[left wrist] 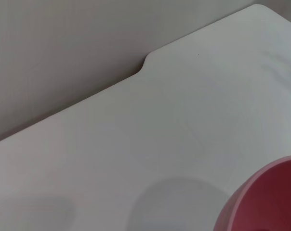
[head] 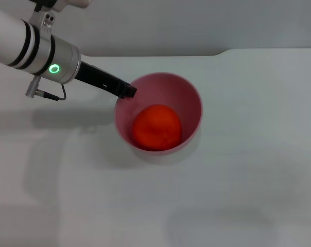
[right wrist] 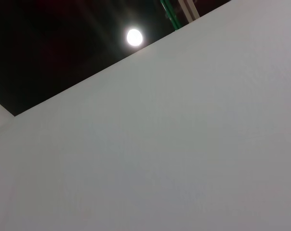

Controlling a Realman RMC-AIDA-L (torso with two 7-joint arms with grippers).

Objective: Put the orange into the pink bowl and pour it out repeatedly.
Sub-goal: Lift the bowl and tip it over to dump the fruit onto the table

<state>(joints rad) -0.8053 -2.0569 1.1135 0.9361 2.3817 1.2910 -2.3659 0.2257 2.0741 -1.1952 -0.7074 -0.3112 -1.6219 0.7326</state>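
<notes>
bare table (head: 248,180) around pink bowl (head: 189,100), left gripper (head: 128,91) seemingly blocking its left rim

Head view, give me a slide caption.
Left gripper at the rim of the glossy pink plastic bowl holding the round red-orange fruit.

- One pink bowl (head: 158,111), held above the white table (head: 248,170).
- One orange (head: 156,127), inside the bowl.
- One gripper, the left gripper (head: 127,91), at the bowl's rim.
</notes>
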